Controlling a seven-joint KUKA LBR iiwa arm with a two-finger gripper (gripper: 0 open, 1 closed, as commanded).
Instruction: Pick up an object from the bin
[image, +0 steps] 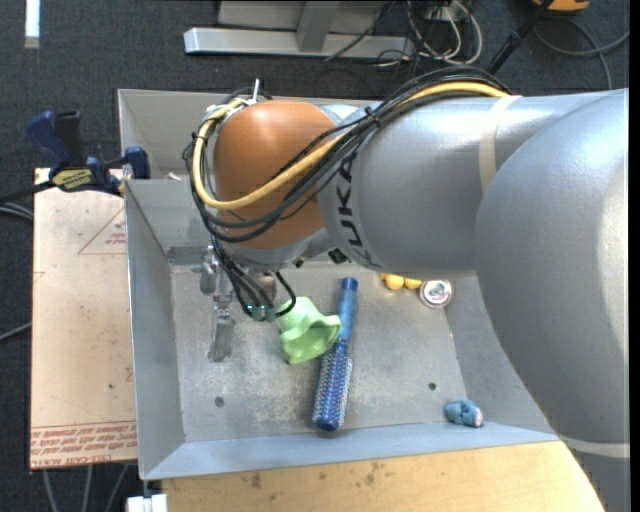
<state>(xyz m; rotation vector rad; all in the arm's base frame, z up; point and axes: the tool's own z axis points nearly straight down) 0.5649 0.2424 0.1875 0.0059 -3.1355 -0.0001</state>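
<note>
My gripper (240, 326) hangs under the orange wrist cover over the left half of the bin floor, low and close to it. It is open, with nothing between its fingers. One metal finger (218, 338) points down at the bare floor on the left. The other sits right beside a light green lumpy plastic piece (305, 336), which lies just right of the gripper. A blue hairbrush (335, 372) lies lengthwise right of the green piece, its handle pointing to the back and its bristle head towards the front wall.
A small yellow thing (400, 283) and a round silver-white disc (436, 292) lie near the back, partly under the arm. A small blue lump (463, 412) sits in the front right corner. The arm covers the bin's right side.
</note>
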